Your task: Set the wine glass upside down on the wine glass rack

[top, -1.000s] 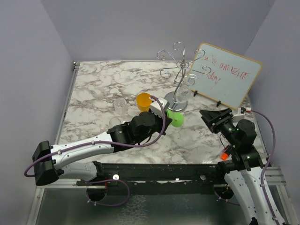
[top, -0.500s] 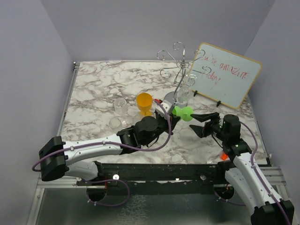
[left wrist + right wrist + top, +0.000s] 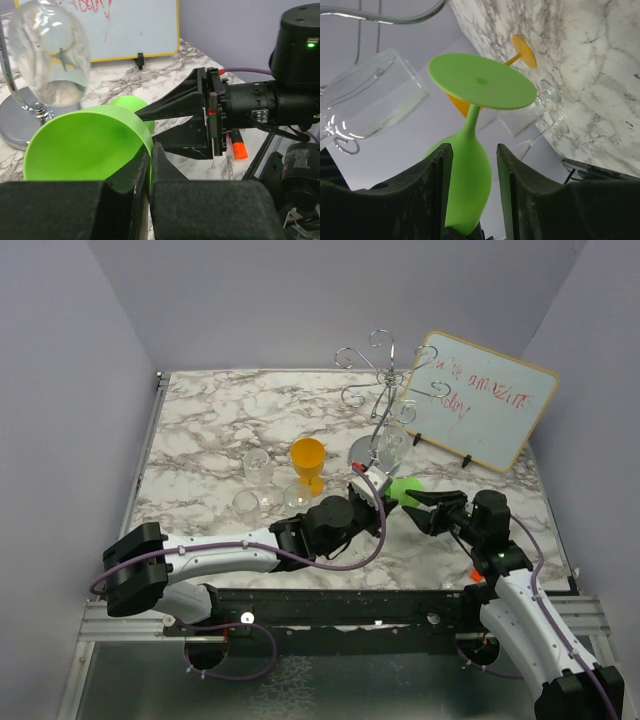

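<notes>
Since half a second ago my left arm has stretched farther out and carried the wine glass (image 3: 404, 487) toward my right side. My right pincer (image 3: 415, 505) has come in to meet it, so its fingers now reach the green bowl instead of waiting apart from it.

My left pincer (image 3: 151, 156) is clamped on the bowl's rim, one finger inside and one outside. It holds the glass in the air above the surface (image 3: 200, 430), with the open mouth facing that pincer and the foot pointing away from it. My right pincer stands apart, a finger on either side of the bowl; whether either pad touches yet I cannot tell.

As I judge it, the pick-up is done and a hand-over is under way. The right pincer has yet to clamp, the left to let go, and the glass to go foot-up into a curled arm of the wine glass rack (image 3: 383, 390). The rack stands just beyond both pincers, and a clear glass (image 3: 392, 440) seems to hang on it bowl down.

The left wrist view looks straight into the bowl and shows the pinched rim. The right wrist view alone shows the stem and the underside of the foot. Only the overhead view takes in all the rack's curled arms, yet there the glass is a small green patch half hidden between my pincers.
</notes>
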You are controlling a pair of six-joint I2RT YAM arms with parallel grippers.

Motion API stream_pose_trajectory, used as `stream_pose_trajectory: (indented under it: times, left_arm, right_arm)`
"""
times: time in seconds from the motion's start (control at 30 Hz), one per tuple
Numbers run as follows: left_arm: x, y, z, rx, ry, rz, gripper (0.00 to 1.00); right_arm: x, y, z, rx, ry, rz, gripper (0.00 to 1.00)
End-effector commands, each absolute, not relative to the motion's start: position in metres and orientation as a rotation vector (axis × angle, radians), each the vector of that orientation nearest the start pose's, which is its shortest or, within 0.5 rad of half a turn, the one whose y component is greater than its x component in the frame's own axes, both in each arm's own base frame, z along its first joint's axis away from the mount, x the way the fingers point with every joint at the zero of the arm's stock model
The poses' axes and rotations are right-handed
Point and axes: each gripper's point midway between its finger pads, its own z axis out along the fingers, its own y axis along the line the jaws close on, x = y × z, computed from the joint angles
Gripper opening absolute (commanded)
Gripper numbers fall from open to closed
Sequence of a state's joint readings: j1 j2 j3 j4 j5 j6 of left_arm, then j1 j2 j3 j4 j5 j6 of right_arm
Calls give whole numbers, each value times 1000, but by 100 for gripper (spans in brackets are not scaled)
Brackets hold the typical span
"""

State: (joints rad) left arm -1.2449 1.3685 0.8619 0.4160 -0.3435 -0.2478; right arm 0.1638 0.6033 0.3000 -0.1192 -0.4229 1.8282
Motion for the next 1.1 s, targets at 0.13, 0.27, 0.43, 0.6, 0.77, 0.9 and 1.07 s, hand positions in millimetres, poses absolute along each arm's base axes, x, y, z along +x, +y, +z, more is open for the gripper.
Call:
stream_pose_trajectory:
  times: [0.13,0.27,0.43,0.6,0.77,0.9,1.07]
  left_arm:
    - [174,-433,269,659,1501,-917,0]
    - [170,-435,268,664,1497,-935,0]
    - [160,-438,270,645,1476,-1015,0]
    - [157,-440,265,653,1476,-1025,0]
    - [158,-440,260,653,1483,-1014,0]
    - [161,-436,257,629,1499,-1007,15]
    - [157,-419,274,533,1531,-1065,68]
  right_arm:
    - [234,154,156,1638,1858,1596,42]
    - [235,153,152,1667,1842,1596,39]
    - [238,153,148,1698,1830,1606,31]
    - [242,152,149,1713,1814,1607,30]
    - [244,151,150,1704,1800,1605,12]
    - [246,148,152,1662,1787,1579,1]
    - [251,136,159,1498,1791,1433,1]
